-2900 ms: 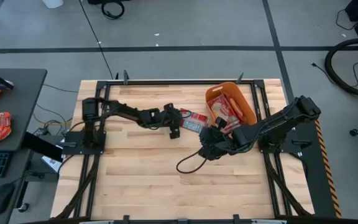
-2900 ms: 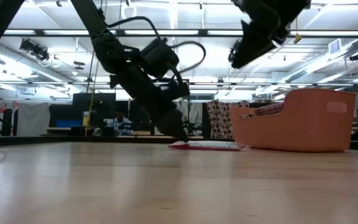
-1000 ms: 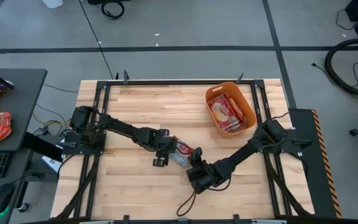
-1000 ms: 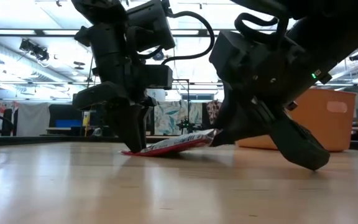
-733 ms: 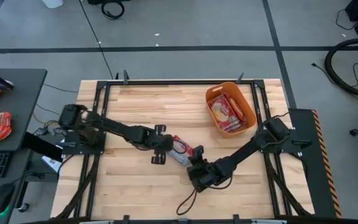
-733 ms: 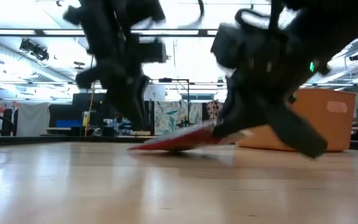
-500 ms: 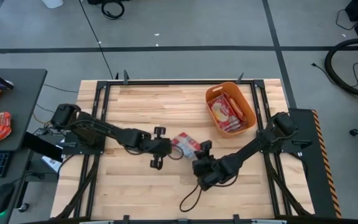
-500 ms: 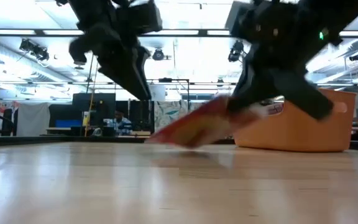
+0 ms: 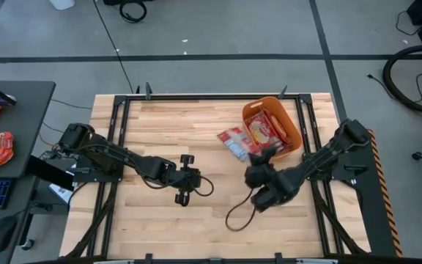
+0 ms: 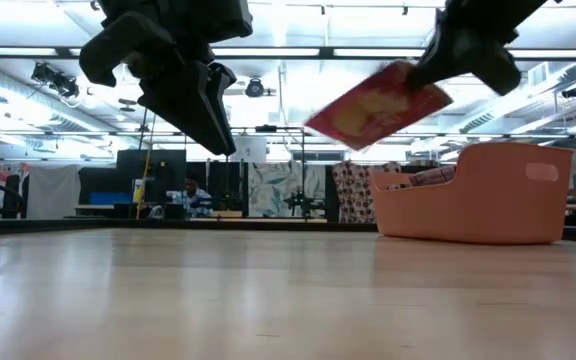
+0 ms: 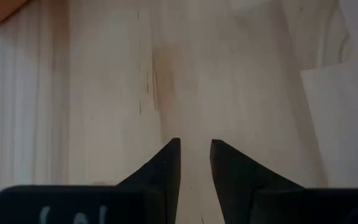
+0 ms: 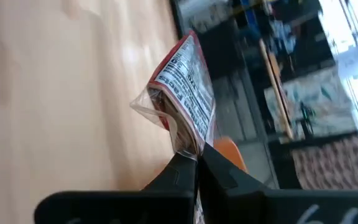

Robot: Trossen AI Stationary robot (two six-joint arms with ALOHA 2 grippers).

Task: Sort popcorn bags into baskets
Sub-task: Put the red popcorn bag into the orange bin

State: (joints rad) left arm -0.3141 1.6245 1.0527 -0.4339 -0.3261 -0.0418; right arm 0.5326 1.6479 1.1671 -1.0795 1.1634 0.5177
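The table [image 9: 160,125] carries the orange basket [image 9: 291,125] at its far right, with popcorn bags [image 9: 266,132] already inside. The right gripper [image 9: 258,155], clamped on one corner of a popcorn bag [image 9: 234,141], holds it in the air just beside the basket's open side. The bag's long axis points toward the basket, so carrying it on over the rim looks like the move left. The left gripper [image 9: 183,180], nearly closed on nothing, hangs well away from the basket.

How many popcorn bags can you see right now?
3 at least: one bag held up by the right gripper beside the orange basket, and two visible bags in the basket; more may lie hidden underneath.
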